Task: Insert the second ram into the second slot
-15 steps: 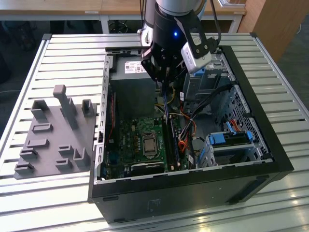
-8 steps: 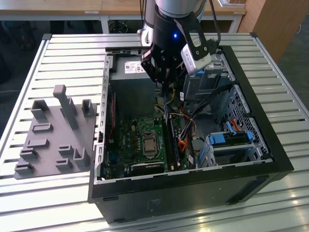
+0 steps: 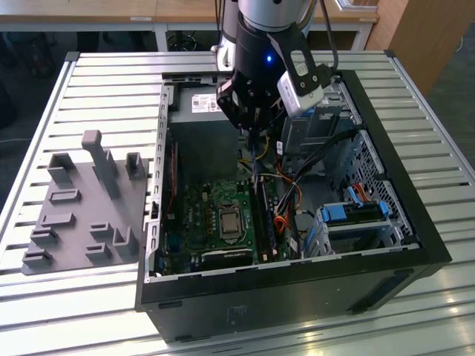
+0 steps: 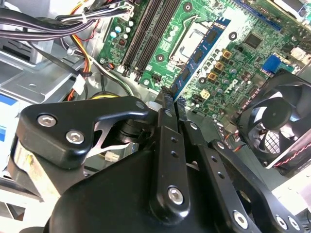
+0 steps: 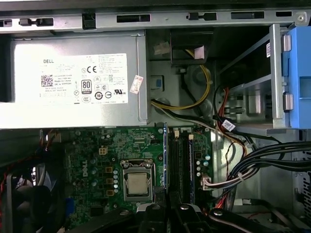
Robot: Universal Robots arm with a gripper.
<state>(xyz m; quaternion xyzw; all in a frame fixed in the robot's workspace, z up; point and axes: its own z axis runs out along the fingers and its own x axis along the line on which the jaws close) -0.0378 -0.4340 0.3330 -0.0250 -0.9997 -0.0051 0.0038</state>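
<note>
Your second ram point(image 4: 201, 51) is a long, thin, flat stick of blue circuit board. In the second wrist view a row of black chips runs along its face and small pale markings sit near its far end. In the first wrist view you look at it edge-on, so it shows as one narrow blue line point(image 5: 165, 155).

The gripper point(image 4: 172, 104) has its fingers point(image 4: 167, 131) drawn together and clamped on the near end of the stick. One black finger presses each flat face, with no gap showing between pad and board. The rest of the ram sticks out past the fingertips towards the motherboard point(image 5: 107, 160).

The ram is up in the air inside the open computer case point(image 3: 297, 289), held over the board and not seated in anything. In the first wrist view its edge runs parallel to the dark memory slots point(image 5: 179, 160). It lines up just beside them, on the side nearer the CPU socket point(image 5: 137, 182), between the socket and the closest slot. You cannot tell from these views which slot it is nearest to in height, or whether any slot is already filled.

Around it, the silver power supply point(image 5: 73, 82) lies beyond the far end of the slots, and a black case fan point(image 4: 279, 121) sits off to one side. Bundled cables point(image 5: 262, 160) cross by the blue drive bracket point(image 5: 297, 77). In the exterior view the arm reaches down into the case from above, and a grey fixture tray point(image 3: 82, 215) rests on the slatted table point(image 3: 104, 89) on the exterior view's left.
</note>
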